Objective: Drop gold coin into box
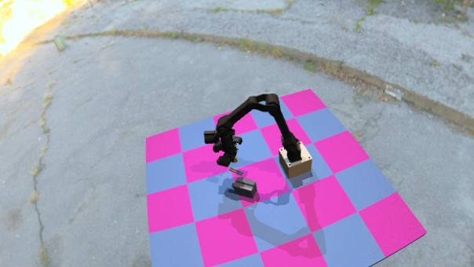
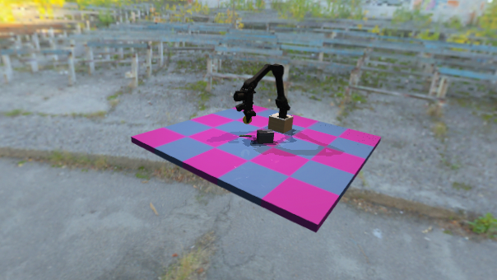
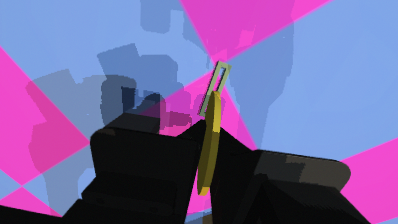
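Gold coin (image 3: pixel 210 145), thin and round, is pinched edge-on between the black fingers of the parallel-jaw gripper (image 1: pixel 227 159), which are nearly closed on its flat faces. From the wrist view its upper rim sticks out past the fingertips, in line with the shallow dark-green holder (image 3: pixel 216 86), a narrow slotted frame lying on the pink-and-blue checkered bench (image 1: pixel 353 204) well below the coin. In the top view the holder (image 1: pixel 235 171) sits just beside the closed dark grey box (image 1: pixel 245 186), on the side towards the gripper, and the gripper hangs in the air above and beyond the holder, apart from the box. The black arm (image 1: pixel 259 106) arches up from its tan wooden base block (image 1: pixel 295 162), which stands near the box on the side away from the holder. In the exterior view the coin (image 2: pixel 246 119) shows as a small gold spot under the gripper, clear of the bench
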Robot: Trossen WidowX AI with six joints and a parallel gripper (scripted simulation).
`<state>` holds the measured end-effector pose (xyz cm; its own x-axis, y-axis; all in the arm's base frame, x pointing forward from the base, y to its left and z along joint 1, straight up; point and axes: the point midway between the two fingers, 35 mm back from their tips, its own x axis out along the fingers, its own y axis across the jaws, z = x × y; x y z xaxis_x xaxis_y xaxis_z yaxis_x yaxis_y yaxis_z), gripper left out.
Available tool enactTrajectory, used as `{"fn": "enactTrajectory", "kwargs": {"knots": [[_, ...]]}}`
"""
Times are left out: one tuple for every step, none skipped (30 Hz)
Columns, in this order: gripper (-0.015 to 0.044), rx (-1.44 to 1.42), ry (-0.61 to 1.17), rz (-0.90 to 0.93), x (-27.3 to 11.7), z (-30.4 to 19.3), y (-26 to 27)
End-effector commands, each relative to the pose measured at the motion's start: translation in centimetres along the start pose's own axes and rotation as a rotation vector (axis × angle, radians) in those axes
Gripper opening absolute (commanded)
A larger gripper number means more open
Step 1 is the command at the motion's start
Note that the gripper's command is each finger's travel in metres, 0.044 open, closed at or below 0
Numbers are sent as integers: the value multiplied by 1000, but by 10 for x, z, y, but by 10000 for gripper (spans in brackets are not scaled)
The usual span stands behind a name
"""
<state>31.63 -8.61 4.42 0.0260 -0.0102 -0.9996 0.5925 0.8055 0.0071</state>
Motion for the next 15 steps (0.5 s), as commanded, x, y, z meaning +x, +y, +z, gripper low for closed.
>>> {"fn": "enactTrajectory", "kwargs": {"knots": [[0,-1,-5,-2,-1,-6,9],[0,-1,-5,-1,-1,-7,11],[0,0,-5,-1,-1,-9,13],[0,0,-5,-1,-1,-11,15],[0,0,-5,-1,-1,-12,18],[0,0,-5,-1,-1,-14,20],[0,0,-4,0,-1,-15,22],[0,0,-4,0,-1,-17,24],[0,0,-4,0,-1,-19,26],[0,0,-4,0,-1,-20,28],[0,0,-4,1,-1,-22,30],[0,0,-4,1,-1,-24,32],[0,-1,-4,1,-1,-26,34],[0,-1,-3,2,-2,-27,36],[0,-1,-3,2,-2,-29,38]]}}
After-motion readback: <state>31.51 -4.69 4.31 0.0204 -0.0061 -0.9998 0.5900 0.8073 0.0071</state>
